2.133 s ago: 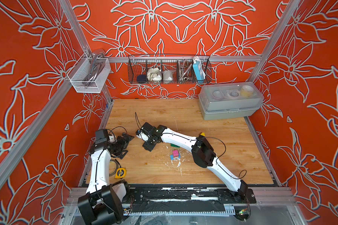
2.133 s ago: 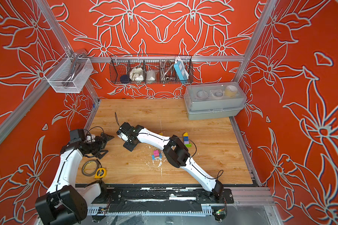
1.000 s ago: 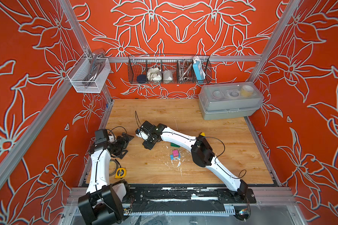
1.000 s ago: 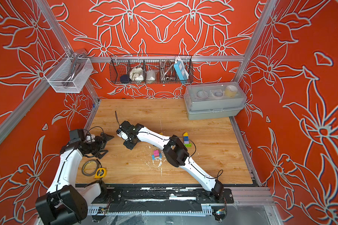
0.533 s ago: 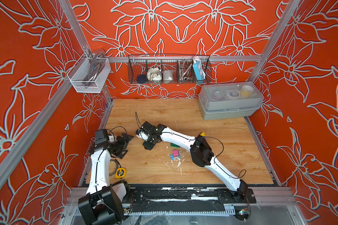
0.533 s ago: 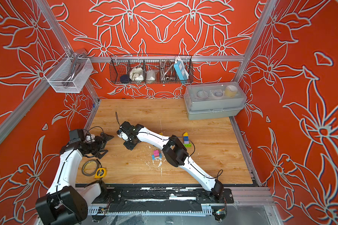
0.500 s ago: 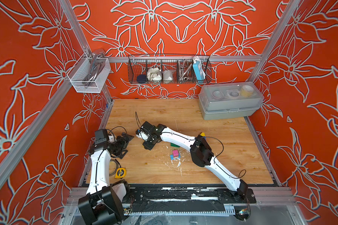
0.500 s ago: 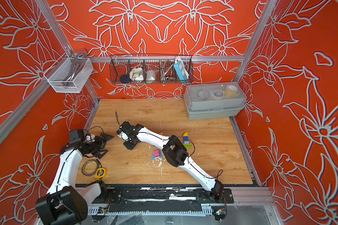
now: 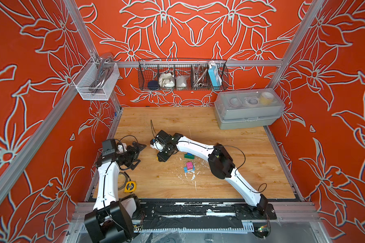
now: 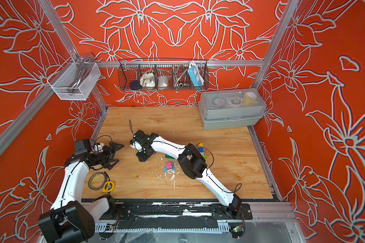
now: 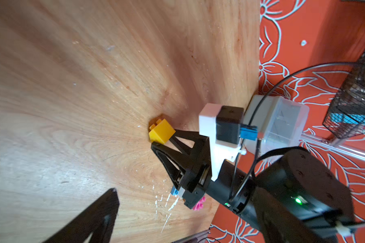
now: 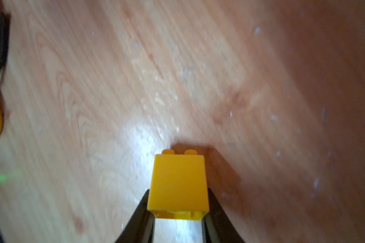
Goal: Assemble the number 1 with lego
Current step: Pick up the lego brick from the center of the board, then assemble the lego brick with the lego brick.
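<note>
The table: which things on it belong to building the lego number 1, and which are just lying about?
For the job:
yellow brick, held in the right gripper
pink brick on a light blue piece
green plate
stacked coloured bricks

Lying about:
tape measure
tape roll
grey box

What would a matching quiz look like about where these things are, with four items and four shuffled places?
Things:
1. yellow brick
2. pink brick
3. tape measure
4. grey box

Places:
A. back corner of the table
B. gripped in the right claw
C. beside the roll of tape
D. on a light blue plate

Pairs: 1-B, 2-D, 3-C, 4-A
</note>
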Controlling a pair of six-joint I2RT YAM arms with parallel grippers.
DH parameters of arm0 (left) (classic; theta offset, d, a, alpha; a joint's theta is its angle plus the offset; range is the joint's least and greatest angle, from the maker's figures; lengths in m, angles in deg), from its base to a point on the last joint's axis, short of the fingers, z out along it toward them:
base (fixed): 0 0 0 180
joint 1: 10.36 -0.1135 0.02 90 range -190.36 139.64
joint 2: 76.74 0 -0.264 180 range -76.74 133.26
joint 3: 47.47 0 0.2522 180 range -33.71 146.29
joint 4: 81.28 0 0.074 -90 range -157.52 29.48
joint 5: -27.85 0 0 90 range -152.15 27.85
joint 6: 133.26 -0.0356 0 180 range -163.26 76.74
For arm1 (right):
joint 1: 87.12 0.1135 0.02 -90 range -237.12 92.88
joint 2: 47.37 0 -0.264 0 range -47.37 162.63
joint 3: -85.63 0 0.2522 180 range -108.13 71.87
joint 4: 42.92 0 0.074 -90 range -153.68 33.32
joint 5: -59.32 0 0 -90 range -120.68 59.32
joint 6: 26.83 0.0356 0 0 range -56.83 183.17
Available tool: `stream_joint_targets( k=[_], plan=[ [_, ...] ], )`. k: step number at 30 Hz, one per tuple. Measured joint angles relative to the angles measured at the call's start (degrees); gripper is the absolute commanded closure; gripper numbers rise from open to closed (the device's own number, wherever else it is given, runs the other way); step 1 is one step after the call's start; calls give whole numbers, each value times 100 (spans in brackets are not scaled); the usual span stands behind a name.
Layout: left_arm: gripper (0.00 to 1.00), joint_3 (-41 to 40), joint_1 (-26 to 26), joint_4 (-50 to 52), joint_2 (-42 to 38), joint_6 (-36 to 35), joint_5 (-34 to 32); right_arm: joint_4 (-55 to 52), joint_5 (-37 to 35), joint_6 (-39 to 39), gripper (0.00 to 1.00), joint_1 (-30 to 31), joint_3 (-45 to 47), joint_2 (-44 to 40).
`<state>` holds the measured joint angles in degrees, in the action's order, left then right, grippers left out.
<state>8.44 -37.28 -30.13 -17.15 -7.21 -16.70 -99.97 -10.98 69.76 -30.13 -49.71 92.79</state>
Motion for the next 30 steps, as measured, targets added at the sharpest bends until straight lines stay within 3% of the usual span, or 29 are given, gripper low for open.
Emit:
stream_joint_targets(
  k=[3, 9, 17, 24, 30],
  plan=[
    [0, -76, 140, -428, 92, 190, 546, 59, 249, 26, 79, -116, 844, -785],
    [0, -17, 1027, -1475, 341, 988, 1495, 304, 883, 0, 79, -420, 2470, -2975],
    [0, 26, 2000, -3259, 170, 2435, 2046, 1279, 1961, 595, 78, -1200, 4756, -5613],
    [7, -238, 3657, -5121, 160, 3779, 1971, 2253, 2601, 1296, 77, -1443, 5512, -6679],
    [7, -717, 4212, -6754, 306, 5073, 1637, 2612, 2787, 1325, 77, -1497, 5821, -7075]
  ],
)
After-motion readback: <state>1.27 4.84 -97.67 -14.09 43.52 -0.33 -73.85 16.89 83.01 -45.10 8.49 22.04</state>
